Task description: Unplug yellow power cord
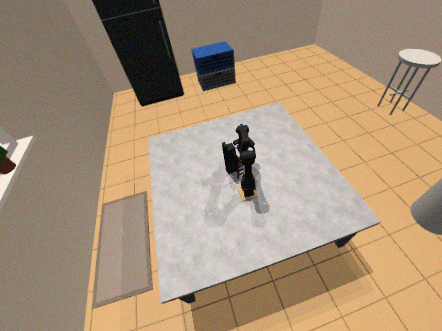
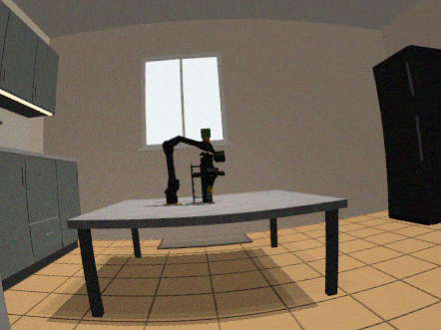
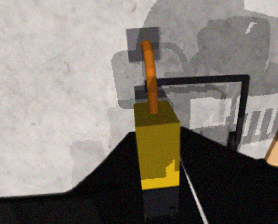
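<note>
My gripper [image 3: 156,135] is shut on the yellow plug [image 3: 157,155] [image 2: 210,190], with a black finger against each side of it in the wrist view. An orange cord [image 3: 151,75] runs from the plug's top end to a small dark grey square [image 3: 134,42] on the table. A dark part [image 3: 161,200] adjoins the plug's lower end. A tall black block [image 1: 227,159], which looks like the power strip, stands beside the arm. The fingers and the arm hide much here, and I cannot tell whether the plug sits in a socket.
The thin black frame [image 3: 200,80] stands close to the right of the plug in the wrist view. The arm's base [image 1: 248,191] stands on the grey table [image 1: 200,257] [image 2: 299,206]. A fridge, blue and grey crates and a stool are away from the table.
</note>
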{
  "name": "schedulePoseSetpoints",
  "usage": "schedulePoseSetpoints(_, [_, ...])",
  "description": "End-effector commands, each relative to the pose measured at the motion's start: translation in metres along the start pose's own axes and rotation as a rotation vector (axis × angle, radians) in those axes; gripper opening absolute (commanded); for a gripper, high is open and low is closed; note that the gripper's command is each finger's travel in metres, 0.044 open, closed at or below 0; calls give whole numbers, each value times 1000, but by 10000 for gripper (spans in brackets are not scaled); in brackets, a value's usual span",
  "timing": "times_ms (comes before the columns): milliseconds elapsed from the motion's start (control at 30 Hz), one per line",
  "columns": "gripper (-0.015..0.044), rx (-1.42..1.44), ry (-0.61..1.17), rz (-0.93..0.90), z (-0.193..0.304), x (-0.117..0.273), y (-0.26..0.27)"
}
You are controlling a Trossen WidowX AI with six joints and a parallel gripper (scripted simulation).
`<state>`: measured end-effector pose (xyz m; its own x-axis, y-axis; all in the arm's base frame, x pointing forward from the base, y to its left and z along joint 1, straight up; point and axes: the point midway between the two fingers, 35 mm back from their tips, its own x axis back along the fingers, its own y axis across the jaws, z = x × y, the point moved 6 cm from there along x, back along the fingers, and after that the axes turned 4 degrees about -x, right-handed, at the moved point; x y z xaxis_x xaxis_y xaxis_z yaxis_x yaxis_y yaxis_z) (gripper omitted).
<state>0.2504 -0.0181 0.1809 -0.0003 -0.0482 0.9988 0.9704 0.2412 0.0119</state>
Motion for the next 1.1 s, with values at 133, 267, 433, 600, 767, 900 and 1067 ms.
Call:
schedulePoseSetpoints(133, [0, -17, -53, -5, -24, 4, 2])
schedulePoseSetpoints(267, [0, -17, -53, -5, -30, 4, 2])
schedulePoseSetpoints(433, [0, -18, -54, -5, -38, 5, 1])
schedulePoseSetpoints(600, [0, -18, -55, -5, -46, 7, 0])
schedulePoseSetpoints(767, [79, -6, -34, 1, -37, 5, -1])
schedulePoseSetpoints(900, [160, -6, -34, 1, -37, 5, -1])
schedulePoseSetpoints(1067, [160, -6, -34, 1, -37, 5, -1])
